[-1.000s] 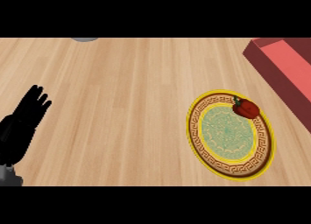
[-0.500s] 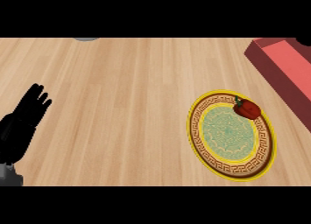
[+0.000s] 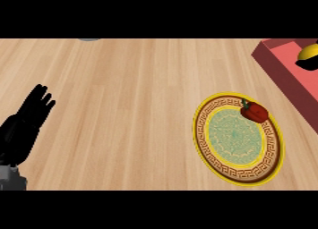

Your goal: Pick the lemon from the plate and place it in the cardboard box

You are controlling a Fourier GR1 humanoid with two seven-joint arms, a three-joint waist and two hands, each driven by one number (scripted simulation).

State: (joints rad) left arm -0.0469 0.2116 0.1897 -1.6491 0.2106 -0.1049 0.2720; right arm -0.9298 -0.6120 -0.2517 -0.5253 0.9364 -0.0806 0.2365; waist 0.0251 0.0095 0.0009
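The yellow lemon (image 3: 312,50) shows at the right edge, over the reddish cardboard box (image 3: 288,71). Black fingers of my right hand (image 3: 311,64) wrap its underside; the rest of that hand is cut off by the edge. The round plate (image 3: 208,147), with its yellow rim and green centre, lies on the counter left of the box. A red bell pepper (image 3: 255,112) rests on its upper right rim. My left hand (image 3: 19,129) rests open at the far left, fingers up.
The wooden counter (image 3: 135,89) stretches between my left hand and the plate. A small grey object (image 3: 90,39) peeks in at the top edge. The box's near wall (image 3: 280,76) stands close to the plate's right side.
My right hand has come into view at the right edge with the lemon in it, over the box. The left hand, plate and pepper have not moved.
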